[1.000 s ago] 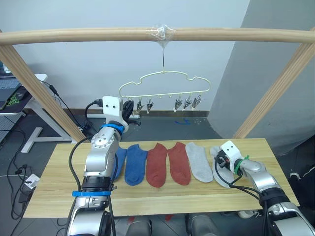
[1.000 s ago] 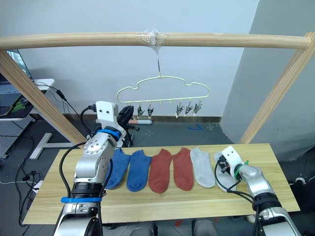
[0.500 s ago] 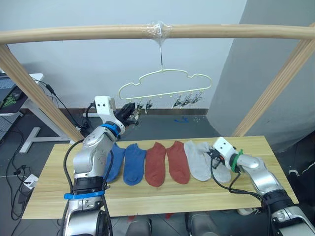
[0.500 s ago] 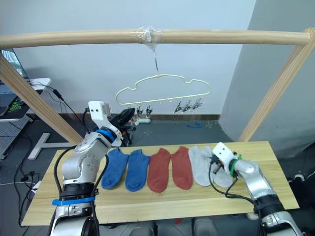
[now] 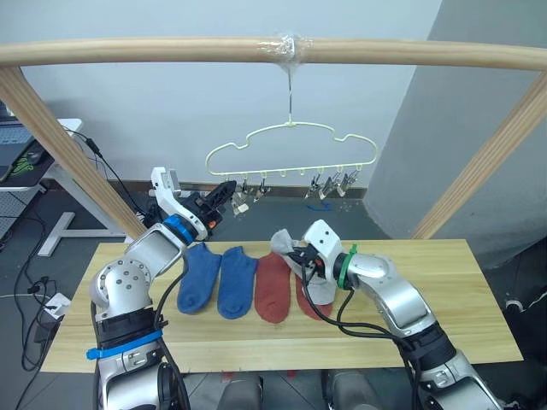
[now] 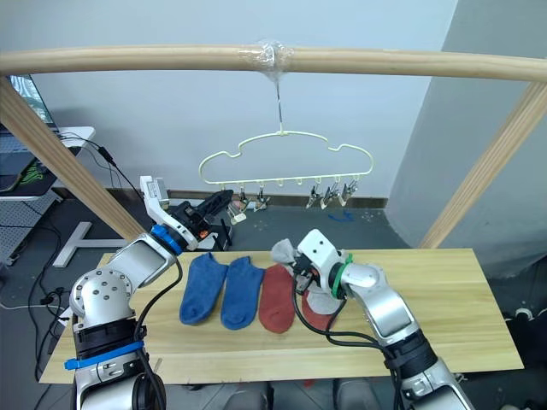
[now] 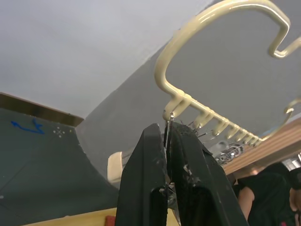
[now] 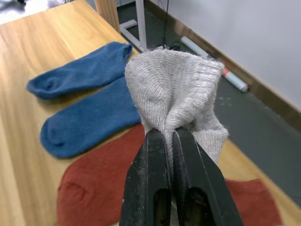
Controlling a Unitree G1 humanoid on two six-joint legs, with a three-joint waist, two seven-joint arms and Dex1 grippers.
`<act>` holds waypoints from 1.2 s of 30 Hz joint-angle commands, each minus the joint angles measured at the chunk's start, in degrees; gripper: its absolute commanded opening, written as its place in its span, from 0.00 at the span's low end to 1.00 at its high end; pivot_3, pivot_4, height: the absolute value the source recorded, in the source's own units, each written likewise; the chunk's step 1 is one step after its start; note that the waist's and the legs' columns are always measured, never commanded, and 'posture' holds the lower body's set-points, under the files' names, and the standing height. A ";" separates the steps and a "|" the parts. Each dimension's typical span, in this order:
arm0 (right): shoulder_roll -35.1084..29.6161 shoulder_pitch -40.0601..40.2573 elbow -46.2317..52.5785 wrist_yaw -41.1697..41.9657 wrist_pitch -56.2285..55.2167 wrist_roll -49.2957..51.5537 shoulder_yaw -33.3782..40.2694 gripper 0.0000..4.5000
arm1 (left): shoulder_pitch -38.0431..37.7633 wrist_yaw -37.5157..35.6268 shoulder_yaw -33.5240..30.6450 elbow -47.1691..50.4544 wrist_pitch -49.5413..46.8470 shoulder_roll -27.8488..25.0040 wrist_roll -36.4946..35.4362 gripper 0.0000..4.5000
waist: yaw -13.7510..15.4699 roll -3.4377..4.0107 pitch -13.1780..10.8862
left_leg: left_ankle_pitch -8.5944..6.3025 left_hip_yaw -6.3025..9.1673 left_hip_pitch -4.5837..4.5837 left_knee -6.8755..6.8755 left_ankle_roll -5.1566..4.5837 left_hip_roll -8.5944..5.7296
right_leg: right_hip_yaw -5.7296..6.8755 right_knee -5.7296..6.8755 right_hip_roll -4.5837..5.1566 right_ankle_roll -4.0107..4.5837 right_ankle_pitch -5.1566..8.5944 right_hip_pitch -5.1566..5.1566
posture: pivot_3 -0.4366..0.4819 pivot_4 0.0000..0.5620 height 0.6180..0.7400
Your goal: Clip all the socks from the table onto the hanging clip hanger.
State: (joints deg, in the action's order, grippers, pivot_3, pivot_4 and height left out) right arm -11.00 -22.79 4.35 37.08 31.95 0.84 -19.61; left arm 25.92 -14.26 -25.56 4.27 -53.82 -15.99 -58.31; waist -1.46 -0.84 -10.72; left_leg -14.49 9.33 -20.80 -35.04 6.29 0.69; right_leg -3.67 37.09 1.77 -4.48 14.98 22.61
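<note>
My right gripper (image 8: pixel 162 134) is shut on a light grey sock (image 8: pixel 174 89) and holds it in the air. The sock (image 5: pixel 321 289) hangs over two rust-red socks (image 5: pixel 273 289) on the table (image 5: pixel 461 290), partly hiding the right one. Left of them lie two blue socks (image 5: pixel 198 275), flat and side by side. The cream clip hanger (image 7: pixel 160 63) hangs from the top pole by its hook. My left gripper (image 7: pixel 165 129) is raised to the hanger's left end, shut on the leftmost metal clip (image 5: pixel 239 202).
A round wooden pole frame (image 5: pixel 171 51) spans the table, with slanted posts at both back corners. Several free clips (image 5: pixel 333 185) dangle at the hanger's right half. A desk and cables sit on the floor at the back left.
My right gripper took hold of a grey sock, lifted it and carried it left over the red socks. My left gripper turned and stayed shut on the hanger's left clip. The camera shifted.
</note>
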 commanded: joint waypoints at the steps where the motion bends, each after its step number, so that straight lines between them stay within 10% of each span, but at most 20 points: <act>1: 1.53 -1.70 2.34 -0.43 0.85 0.85 -1.18 0.01 | -0.37 0.55 0.32 2.70 -0.04 -0.45 -1.34 0.00 | -0.12 0.00 0.00 | 0.01 0.00 -0.01 0.01 0.01 0.00 | 0.00 0.02 -0.01 0.00 0.00 0.03 | 0.58 0.29 1.00; 36: 4.03 -6.01 3.97 -2.25 5.72 5.45 -1.33 0.01 | -1.25 0.77 2.15 4.23 1.13 -1.76 -3.61 0.00 | -0.03 -0.02 0.00 | 0.01 -0.05 -0.22 0.05 0.02 0.00 | -0.04 0.01 0.01 0.07 -0.04 0.29 | 0.59 0.30 1.00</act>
State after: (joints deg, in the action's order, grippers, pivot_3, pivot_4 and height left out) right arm -7.69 -27.88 7.45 34.92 39.08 5.70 -21.49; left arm 24.09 -13.16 -23.35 6.65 -53.31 -17.55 -60.68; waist -1.49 -0.86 -10.72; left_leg -14.48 9.28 -21.03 -34.99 6.31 0.69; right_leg -3.71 37.11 1.78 -4.41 14.94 22.92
